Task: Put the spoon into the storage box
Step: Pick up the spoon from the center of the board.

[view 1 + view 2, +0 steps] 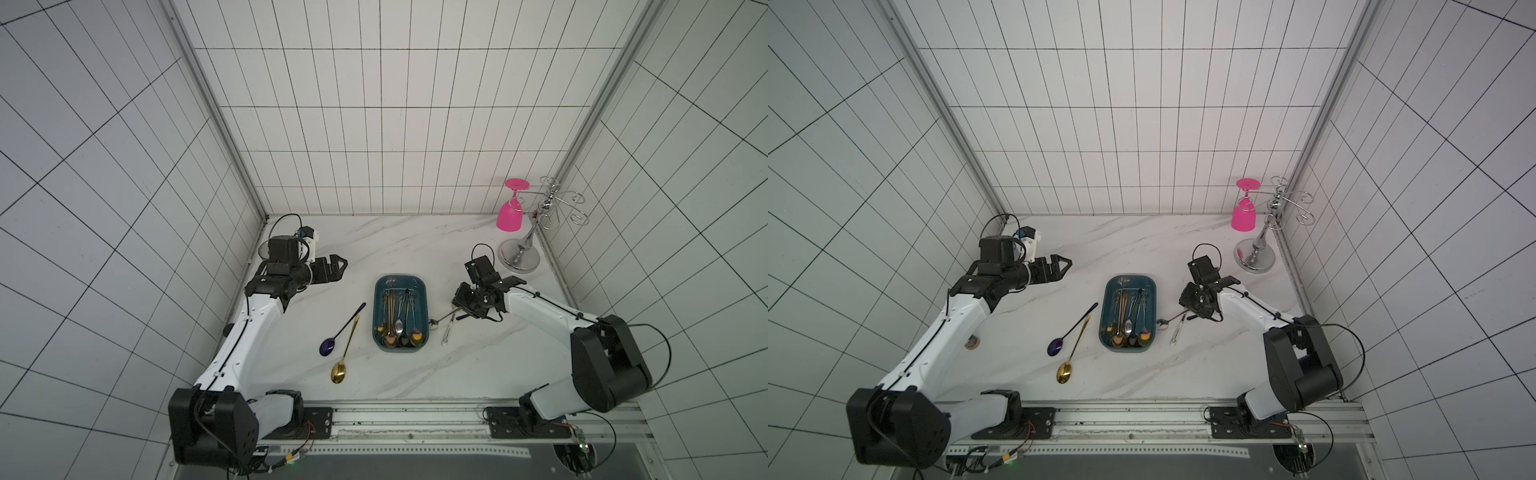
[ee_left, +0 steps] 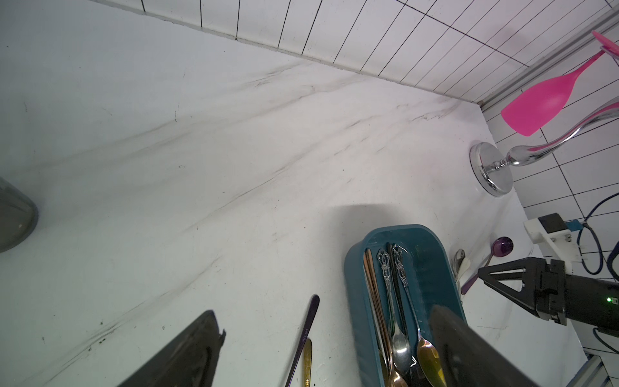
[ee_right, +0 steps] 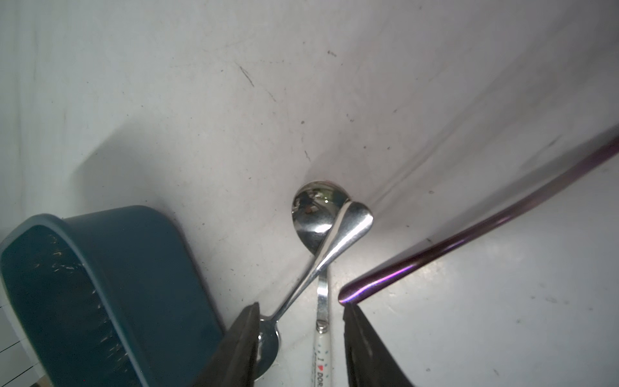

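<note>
The teal storage box (image 1: 420,286) (image 1: 1151,291) sits mid-table with several spoons inside. To its right lie a silver spoon (image 3: 351,222), a white-handled spoon (image 3: 320,351) that it crosses, and a purple spoon (image 3: 469,234). My right gripper (image 1: 454,316) (image 3: 301,306) points down over them, open; the white handle lies in the gap, untouched. The silver spoon's bowl lies by one finger and the purple handle's tip by the other. Left of the box lie a dark purple spoon (image 1: 343,330) and a gold spoon (image 1: 345,353). My left gripper (image 1: 338,266) (image 2: 326,311) hangs open and empty, behind them.
A chrome rack (image 1: 519,257) at the back right corner carries an upside-down pink glass (image 1: 509,216). A smoky grey cup (image 2: 13,214) stands by the left wall, behind my left arm. Tiled walls close in three sides of the marble top (image 1: 415,245).
</note>
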Action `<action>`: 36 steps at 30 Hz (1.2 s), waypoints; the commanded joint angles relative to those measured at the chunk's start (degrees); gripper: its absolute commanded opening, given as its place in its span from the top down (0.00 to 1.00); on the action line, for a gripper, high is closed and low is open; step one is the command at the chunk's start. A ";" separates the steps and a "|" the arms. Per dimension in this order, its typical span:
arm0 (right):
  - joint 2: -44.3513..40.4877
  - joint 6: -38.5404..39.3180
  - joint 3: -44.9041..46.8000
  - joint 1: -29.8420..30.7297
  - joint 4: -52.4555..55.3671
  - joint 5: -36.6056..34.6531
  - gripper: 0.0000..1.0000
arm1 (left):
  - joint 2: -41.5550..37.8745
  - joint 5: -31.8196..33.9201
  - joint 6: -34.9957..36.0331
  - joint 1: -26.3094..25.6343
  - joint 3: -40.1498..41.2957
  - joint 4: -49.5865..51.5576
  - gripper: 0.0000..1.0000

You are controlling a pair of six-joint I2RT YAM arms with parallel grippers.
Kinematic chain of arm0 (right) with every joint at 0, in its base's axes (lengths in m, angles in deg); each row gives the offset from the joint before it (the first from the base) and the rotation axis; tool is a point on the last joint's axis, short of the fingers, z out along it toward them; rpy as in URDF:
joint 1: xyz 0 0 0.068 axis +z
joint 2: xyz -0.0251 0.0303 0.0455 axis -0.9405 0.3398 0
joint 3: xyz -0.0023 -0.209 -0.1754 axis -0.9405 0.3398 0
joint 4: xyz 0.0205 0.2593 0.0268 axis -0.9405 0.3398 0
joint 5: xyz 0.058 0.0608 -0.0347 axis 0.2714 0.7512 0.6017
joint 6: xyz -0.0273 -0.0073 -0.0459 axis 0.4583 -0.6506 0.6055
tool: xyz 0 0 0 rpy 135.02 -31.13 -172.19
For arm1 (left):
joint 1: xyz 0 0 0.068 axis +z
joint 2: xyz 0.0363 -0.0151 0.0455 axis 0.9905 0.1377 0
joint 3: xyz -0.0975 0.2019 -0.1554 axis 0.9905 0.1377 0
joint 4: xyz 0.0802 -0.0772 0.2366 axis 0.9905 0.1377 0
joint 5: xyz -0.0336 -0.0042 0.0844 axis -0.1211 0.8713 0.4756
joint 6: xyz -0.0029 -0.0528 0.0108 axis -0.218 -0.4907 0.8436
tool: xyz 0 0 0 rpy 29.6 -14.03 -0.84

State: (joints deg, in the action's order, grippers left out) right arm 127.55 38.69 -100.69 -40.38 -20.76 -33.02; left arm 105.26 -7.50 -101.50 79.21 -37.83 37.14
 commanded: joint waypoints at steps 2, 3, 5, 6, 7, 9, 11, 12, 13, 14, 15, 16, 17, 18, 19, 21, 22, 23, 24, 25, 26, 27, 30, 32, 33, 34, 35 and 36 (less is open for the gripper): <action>2.12 -7.09 -3.91 4.05 -0.31 -1.10 0.54 | 0.25 -0.96 0.89 0.49 0.34 -0.79 0.01; 2.70 -8.65 -4.33 4.61 -0.36 -1.63 0.58 | 0.25 -0.97 0.91 0.51 0.11 -0.64 0.01; 4.09 -11.50 -5.01 5.00 -0.45 -3.01 0.71 | 0.16 -0.76 0.96 0.62 0.10 -0.67 0.01; 5.03 -12.60 -5.58 5.06 -0.32 -3.48 0.73 | -0.06 -0.86 1.00 0.62 0.35 -0.93 0.01; 6.07 -13.16 -6.41 5.33 -0.21 -3.83 0.74 | -0.23 -1.00 1.00 0.67 0.64 -1.09 0.01; 8.42 -13.90 -9.06 5.70 2.44 -5.07 0.77 | -0.37 -1.08 1.10 0.59 0.68 -0.88 0.01; 10.91 -14.31 -12.47 6.19 5.99 -6.69 0.77 | -0.29 -0.76 1.21 0.68 0.20 -0.40 0.01; 12.10 -14.68 -14.03 6.32 7.83 -7.58 0.77 | -0.34 -0.66 1.19 0.68 0.10 -0.39 0.01; 13.13 -14.78 -15.17 6.64 8.78 -8.00 0.76 | -0.44 -0.78 1.25 0.70 0.27 -0.54 0.01; 13.67 -14.89 -15.67 6.88 9.02 -8.31 0.74 | -0.54 -0.95 1.21 0.73 0.47 -0.82 0.01; 14.18 -15.16 -16.10 7.28 9.19 -8.30 0.72 | -0.67 -1.18 1.25 0.70 0.67 -1.01 0.01; 14.57 -15.20 -16.47 7.67 9.46 -8.36 0.70 | -0.70 -1.18 1.35 0.70 0.72 -0.92 0.01; 14.84 -15.22 -16.88 7.93 10.20 -8.66 0.68 | -0.70 -1.20 1.40 0.68 0.52 -0.62 0.01; 15.24 -15.61 -17.44 8.27 11.35 -9.50 0.67 | -0.56 -0.98 1.47 0.70 0.26 -0.32 0.01; 15.49 -15.92 -17.80 8.38 12.50 -10.18 0.67 | -0.46 -0.83 1.51 0.72 0.06 -0.20 0.01; 15.68 -16.72 -17.38 8.73 13.05 -10.88 0.67 | -0.54 -0.99 1.39 0.68 0.31 -0.67 0.01; 15.63 -17.33 -16.68 8.82 12.95 -10.82 0.67 | -0.55 -1.16 1.34 0.60 0.56 -0.85 0.01; 15.50 -17.86 -16.21 8.84 12.64 -10.61 0.67 | -0.55 -1.41 1.34 0.61 0.62 -0.89 0.01; 15.37 -18.25 -15.87 8.83 12.56 -10.41 0.67 | -0.46 -1.36 1.35 0.66 0.51 -0.69 0.01; 15.04 -18.59 -15.75 8.83 12.80 -10.53 0.67 | -0.32 -1.30 1.33 0.63 0.20 -0.44 0.01; 14.70 -18.92 -15.82 8.94 13.18 -10.92 0.67 | -0.20 -1.12 1.34 0.67 -0.01 -0.27 0.01; 14.29 -19.37 -15.53 9.14 13.30 -11.62 0.67 | -0.11 -1.05 1.31 0.61 -0.03 -0.28 0.01; 13.99 -19.81 -14.96 9.65 13.17 -12.11 0.67 | -0.20 -1.33 1.19 0.55 0.40 -0.81 0.01; 14.64 -20.26 -15.35 9.67 13.97 -11.81 0.67 | -0.10 -1.40 1.25 0.58 0.20 -0.48 0.01; 14.99 -20.44 -15.57 9.62 14.59 -11.84 0.67 | 0.09 -1.29 1.26 0.54 -0.06 -0.30 0.01; 15.07 -20.50 -15.51 9.74 14.58 -11.66 0.67 | 0.15 -1.21 1.15 0.57 -0.19 -0.19 0.01; 15.14 -20.67 -15.21 9.86 14.32 -11.58 0.67 | 0.16 -1.21 1.13 0.53 -0.21 -0.28 0.01; 15.24 -20.86 -14.94 10.04 14.12 -11.55 0.67 | 0.08 -1.18 1.10 0.45 -0.01 -0.45 0.01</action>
State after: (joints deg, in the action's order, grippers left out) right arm 142.24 19.33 -115.84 -31.11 -8.74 -43.25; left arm 105.30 -8.07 -101.06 79.58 -37.68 37.16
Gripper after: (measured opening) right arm 0.326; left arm 0.987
